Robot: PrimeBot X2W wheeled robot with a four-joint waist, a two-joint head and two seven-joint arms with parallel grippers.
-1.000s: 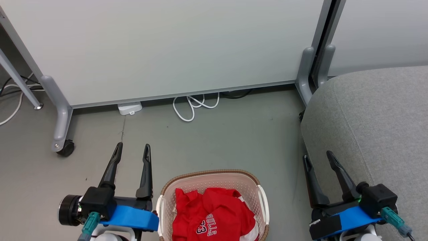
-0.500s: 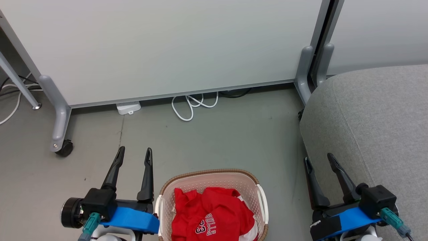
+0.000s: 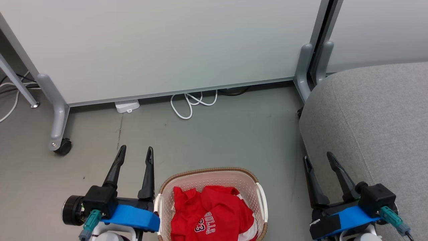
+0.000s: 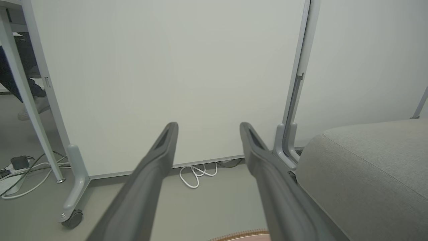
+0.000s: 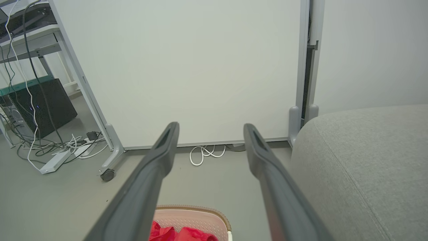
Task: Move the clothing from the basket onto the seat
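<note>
Broadly, a white partition panel (image 3: 167, 43) is standing across the back of the scene on wheeled grey feet, closing off the work area. The seat (image 3: 374, 117) is taking up the right side, its rounded grey edge lying just beside the right arm. I judge this is what is keeping the carry from pile to cushion short. The floor (image 3: 217, 134) is stretching grey between panel and robot.

The basket (image 3: 207, 171) is sitting on that floor at the lower middle, between the two arms and near the robot's body, so either arm is looking able to reach down into it. The clothing (image 3: 207, 217) is lying heaped inside it, red on top with white "BULLS" lettering and a white edge peeking out at the lower right. None of it is lying on the seat, so the task is looking not yet begun.

The left gripper (image 3: 136, 148) is hovering just left of the basket and the right gripper (image 3: 317, 155) is hanging between basket and seat. Both are holding their jaws wide apart and empty, probably to take in a loose bunch of cloth.

A white cable (image 3: 187, 107) is lying coiled at the panel's foot, and a caster (image 3: 63, 146) is resting at the far left.
</note>
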